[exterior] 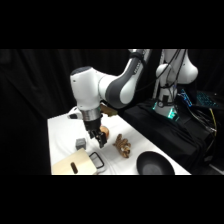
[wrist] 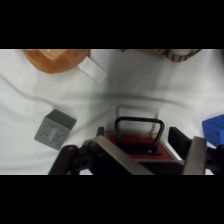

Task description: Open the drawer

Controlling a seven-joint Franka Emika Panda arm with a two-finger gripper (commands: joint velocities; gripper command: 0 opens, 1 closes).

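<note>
The gripper [wrist: 145, 150] was held over the drawer [wrist: 142, 145]; its fingers [wrist: 180, 142] were spread apart, still above the black wire handle [wrist: 138, 131]. A grey cube [wrist: 54, 129] was seen nearby.

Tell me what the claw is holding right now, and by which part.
Nothing is held. The claw is open, its fingers above the black wire loop handle of the small light-wood drawer, not gripping it.

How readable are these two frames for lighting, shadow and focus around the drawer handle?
Side view: black backdrop, brightly lit table, everything soft; the drawer is cut by the lower edge. Wrist view: the black loop handle reads fairly clearly, the gripper linkage nearest the lens is blurred, and a soft shadow crosses the cloth above the handle.
</note>
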